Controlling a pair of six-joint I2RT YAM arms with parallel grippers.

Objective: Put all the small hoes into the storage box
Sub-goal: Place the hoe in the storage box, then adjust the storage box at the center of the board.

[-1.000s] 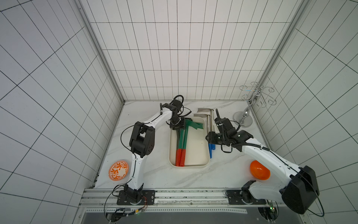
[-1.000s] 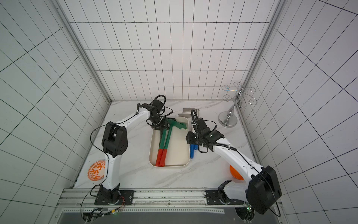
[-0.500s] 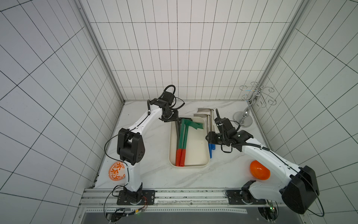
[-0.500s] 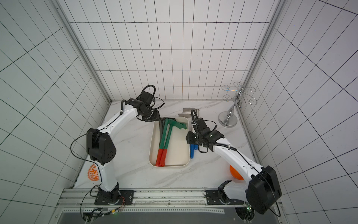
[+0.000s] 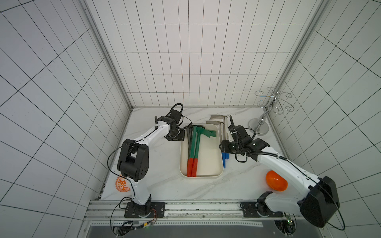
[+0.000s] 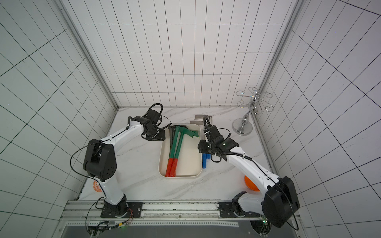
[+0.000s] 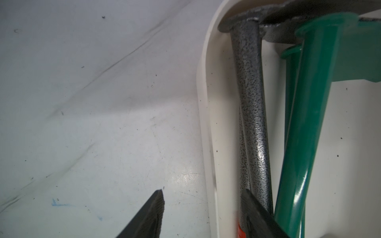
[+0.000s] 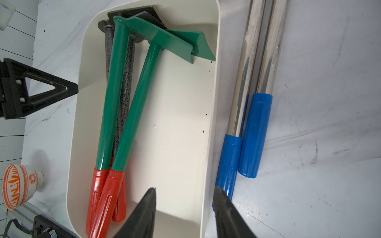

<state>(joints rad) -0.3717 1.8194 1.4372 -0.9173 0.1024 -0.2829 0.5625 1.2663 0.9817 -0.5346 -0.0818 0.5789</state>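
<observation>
Gray hoe lies in the storage box along its left wall, beside two green hoes. The left gripper, over the hoe heads a second ago, now hangs astride that wall, its fingers spread wider and empty. The right gripper has not moved; its jaws are parted across the right wall, gripping nothing. Two steel hoes remain outside.

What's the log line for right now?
left gripper: open, at storage box edge | right gripper: open, over box wall | green hoes: in box | blue-handled hoes: on table, outside
</observation>
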